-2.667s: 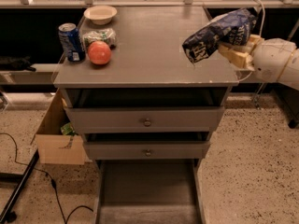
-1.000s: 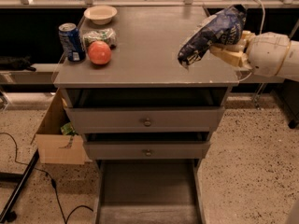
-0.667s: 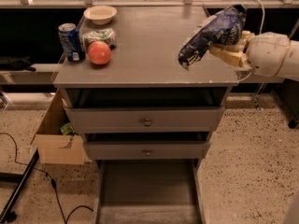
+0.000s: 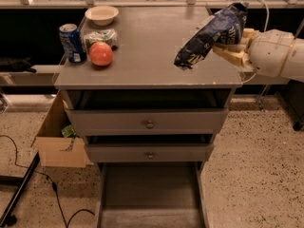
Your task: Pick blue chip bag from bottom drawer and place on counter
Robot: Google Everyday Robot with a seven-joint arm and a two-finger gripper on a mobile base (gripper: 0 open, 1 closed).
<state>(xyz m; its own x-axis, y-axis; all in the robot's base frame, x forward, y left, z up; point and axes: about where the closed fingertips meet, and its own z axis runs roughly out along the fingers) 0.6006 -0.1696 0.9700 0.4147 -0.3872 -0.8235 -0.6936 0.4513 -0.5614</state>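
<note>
The blue chip bag (image 4: 212, 36), dark blue and crumpled with white lettering, hangs tilted over the right part of the counter (image 4: 152, 51). Its lower end is close to the grey top, near the front right. My gripper (image 4: 231, 48) reaches in from the right edge and is shut on the bag's upper end, with cream fingers (image 4: 233, 57) showing under it. The bottom drawer (image 4: 150, 194) stands pulled out at the base of the cabinet, and its grey floor is bare.
At the counter's left end stand a blue soda can (image 4: 72, 42), a red apple (image 4: 100, 54), a green-and-white packet (image 4: 102, 36) and a pale bowl (image 4: 101, 14). Two upper drawers (image 4: 148, 121) with knobs are slightly open. A cardboard box (image 4: 56, 136) sits on the floor at left.
Over the earlier frames the bag turned from lying flatter to hanging more steeply and shifted a little left over the counter. Since 0.7 s ago little differs.
</note>
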